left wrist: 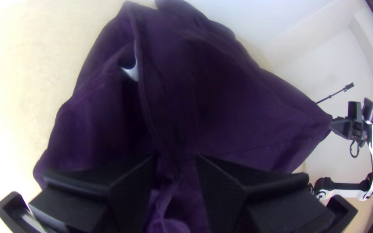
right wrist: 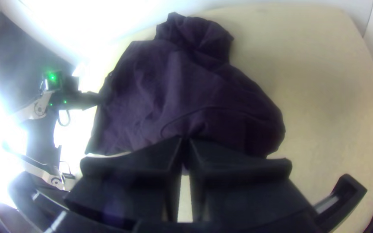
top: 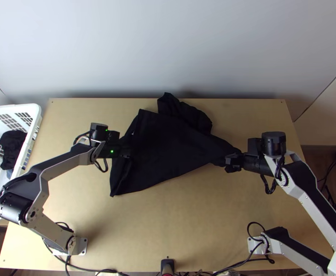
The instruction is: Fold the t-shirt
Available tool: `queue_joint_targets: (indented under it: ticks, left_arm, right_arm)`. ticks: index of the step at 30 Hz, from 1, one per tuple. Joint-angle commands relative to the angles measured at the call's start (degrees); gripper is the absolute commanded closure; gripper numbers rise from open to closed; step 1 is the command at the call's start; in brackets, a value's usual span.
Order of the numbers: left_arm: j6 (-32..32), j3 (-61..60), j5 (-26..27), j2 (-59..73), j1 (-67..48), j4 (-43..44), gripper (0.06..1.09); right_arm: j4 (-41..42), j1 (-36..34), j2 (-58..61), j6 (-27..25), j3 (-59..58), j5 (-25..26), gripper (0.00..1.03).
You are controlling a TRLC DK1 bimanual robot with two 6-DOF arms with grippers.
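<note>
Dark t-shirt (top: pixel 163 147) lies loosely spread and skewed across the table's middle, with a bunched part toward the back edge. Over its left part is my left gripper (top: pixel 127 152); in the left wrist view this gripper (left wrist: pixel 177 160) stands open, with dark cloth (left wrist: pixel 238 99) below and between its fingers. My right gripper (top: pixel 231 161) is at the shirt's right end. The right wrist view shows the right gripper (right wrist: pixel 185 141) shut on a gathered bit of the shirt (right wrist: pixel 165 95), its fingertips nearly together. Which part of the garment it holds, I cannot tell.
A white basket (top: pixel 30 110) with dark cloth inside stands at the left edge. Bare wood (top: pixel 168 230) lies between the shirt and the near edge, where a small black device (top: pixel 167 266) and cables sit. The wall rises behind the table.
</note>
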Motion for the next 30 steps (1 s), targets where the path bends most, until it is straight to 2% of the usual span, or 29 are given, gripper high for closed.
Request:
queue_joint_targets:
  ticks: [1, 15, 30]
  left_arm:
    - [-2.9, 2.3, 0.0, 1.5, -0.2, 0.6, 0.69]
    - [0.0, -2.7, 0.1, -5.3, 0.3, -4.4, 0.69]
    - [-2.1, -0.6, -1.6, -2.6, -2.9, -1.0, 0.68]
  right_arm:
    - [-0.2, -0.3, -0.1, 0.1, 0.8, 0.0, 0.99]
    - [-0.5, -1.3, -0.4, -0.6, 0.3, 0.1, 0.99]
    - [-1.3, -1.6, -2.3, -1.0, 0.0, 0.0, 0.99]
